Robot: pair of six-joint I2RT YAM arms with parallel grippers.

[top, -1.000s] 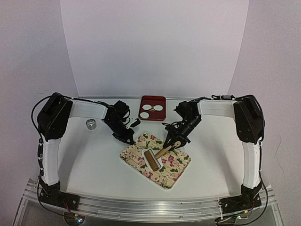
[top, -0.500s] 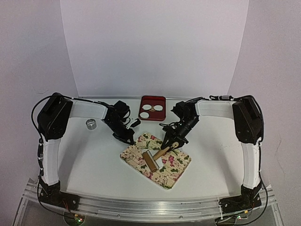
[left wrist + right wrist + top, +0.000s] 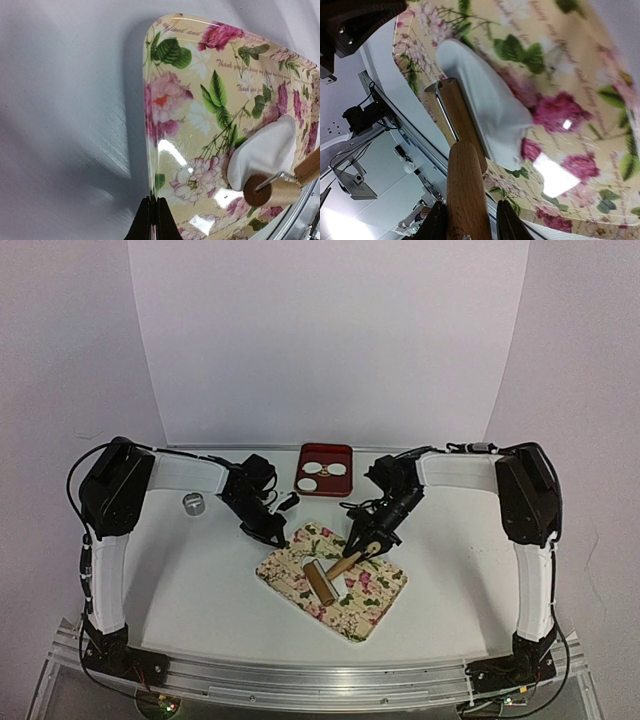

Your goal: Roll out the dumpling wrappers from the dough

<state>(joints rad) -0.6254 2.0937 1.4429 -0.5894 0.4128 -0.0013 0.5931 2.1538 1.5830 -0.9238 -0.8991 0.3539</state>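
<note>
Right tool (image 3: 469, 222) first: its 2 fingers are clamped on the wooden handle of the rolling pin (image 3: 456, 117), 1 finger on each side, and the handle fills the gap between them. Straight out past those fingertips the handle runs into a metal bracket and the short wooden roller, and the roller lies against the dough (image 3: 487, 112). The dough is a soft white flattened lump on the floral mat (image 3: 375, 590), just ahead of the right tool and alongside the roller. In the top view the roller hides most of it.

Over to the left tool (image 3: 151, 220): its fingers are closed together, tips down right at the rim of the mat. Whether they pinch that rim or only press at it, I cannot tell. Ahead of this tool and off to its right across the mat, the dough shows again, with the roller's round end touching it.

Beyond both tools, toward the far side of the bench (image 3: 200, 580), sits a red tray (image 3: 326, 449) with at least 2 dumpling wrappers (image 3: 314, 468) lying flat in it, well apart from either tool. A small metal ring (image 3: 193, 502) stands on the bench out to the left of the left tool, near its arm.
</note>
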